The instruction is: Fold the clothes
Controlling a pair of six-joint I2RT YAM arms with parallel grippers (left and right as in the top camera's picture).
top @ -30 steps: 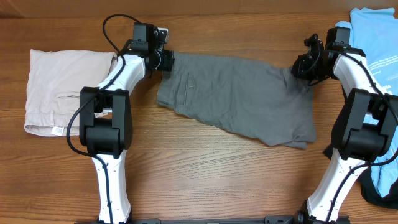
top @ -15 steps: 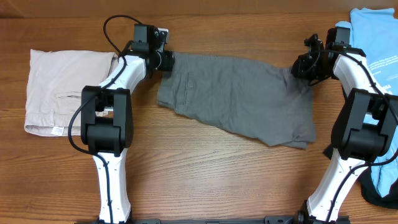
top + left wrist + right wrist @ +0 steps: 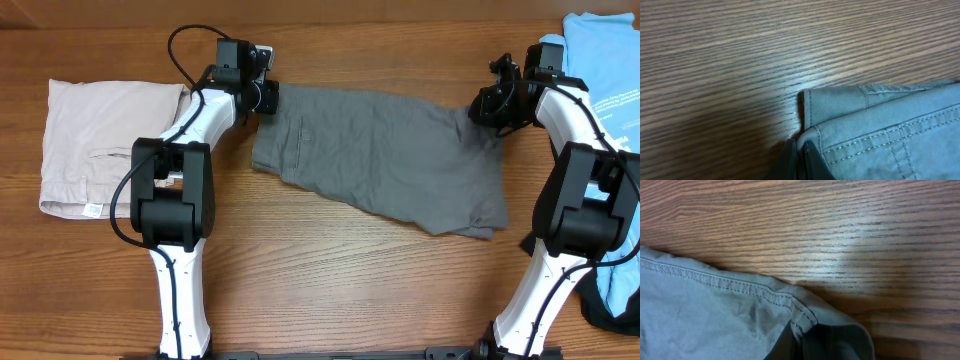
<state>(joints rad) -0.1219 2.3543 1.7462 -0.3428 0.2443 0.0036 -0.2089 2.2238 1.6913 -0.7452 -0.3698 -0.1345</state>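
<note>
Across the bench (image 3: 330, 290), left claw (image 3: 799, 152) and right claw (image 3: 487, 108) each pinch a far corner of the grey shorts (image 3: 380, 150), seemingly soft and limp

A brown wood-grain tabletop (image 3: 330, 290) carries everything. The dark grey shorts (image 3: 390, 160) lie spread flat across its middle, slanting from far left to near right. Folded beige shorts (image 3: 95, 150) lie at the left, well apart from them. A light-blue shirt (image 3: 605, 60) with white print lies at the far right corner, cut off by the edge.
</note>
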